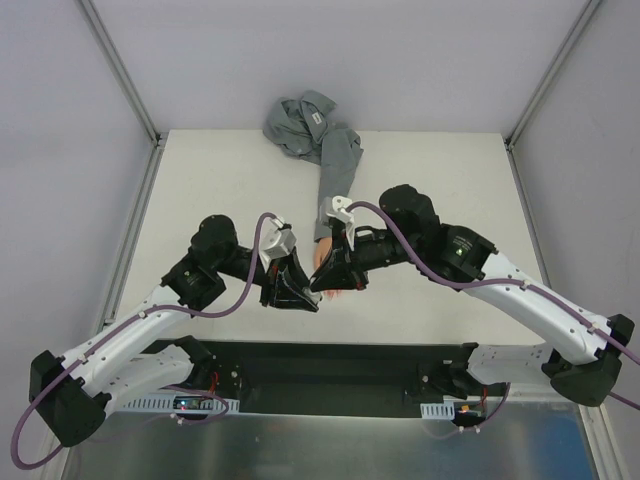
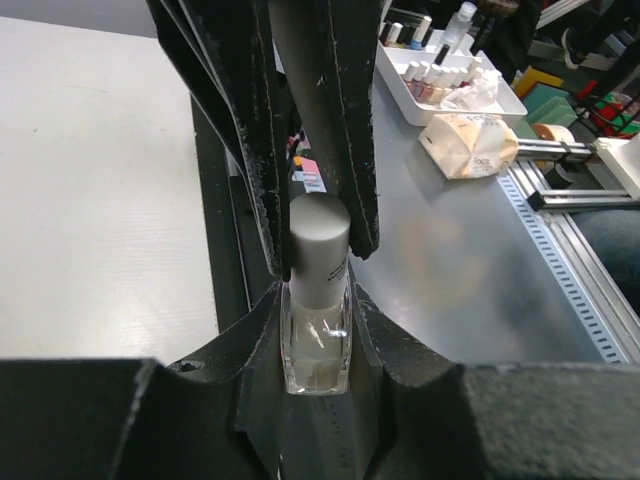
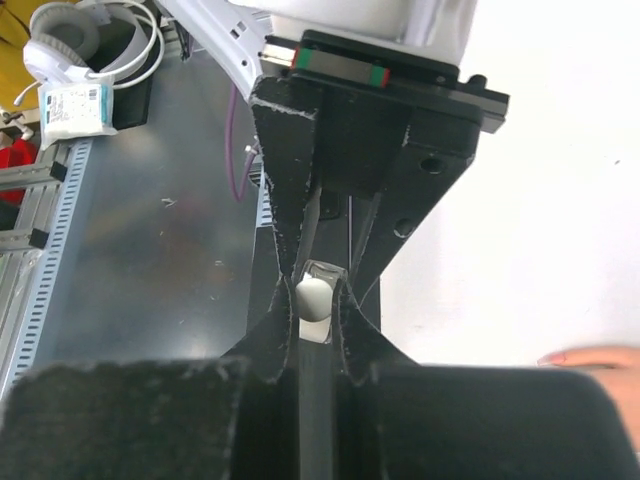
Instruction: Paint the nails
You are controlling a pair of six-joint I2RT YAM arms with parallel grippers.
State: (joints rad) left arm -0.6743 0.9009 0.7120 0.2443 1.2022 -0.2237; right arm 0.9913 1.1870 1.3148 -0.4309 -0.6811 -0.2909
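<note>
Mostly beneath right arm (image 1: 400, 245), mannequin hand (image 1: 321, 256).

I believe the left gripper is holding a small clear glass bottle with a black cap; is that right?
Not quite: the left gripper holds the small clear glass bottle, but its cap is matte silver, not black, as the left wrist view shows.

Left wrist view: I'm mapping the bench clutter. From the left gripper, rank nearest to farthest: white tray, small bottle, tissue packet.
1. The small bottle, clamped in the left gripper itself, centre.
2. The tissue packet, farther off, upper right.
3. The white tray, beyond the packet, top right.
</note>
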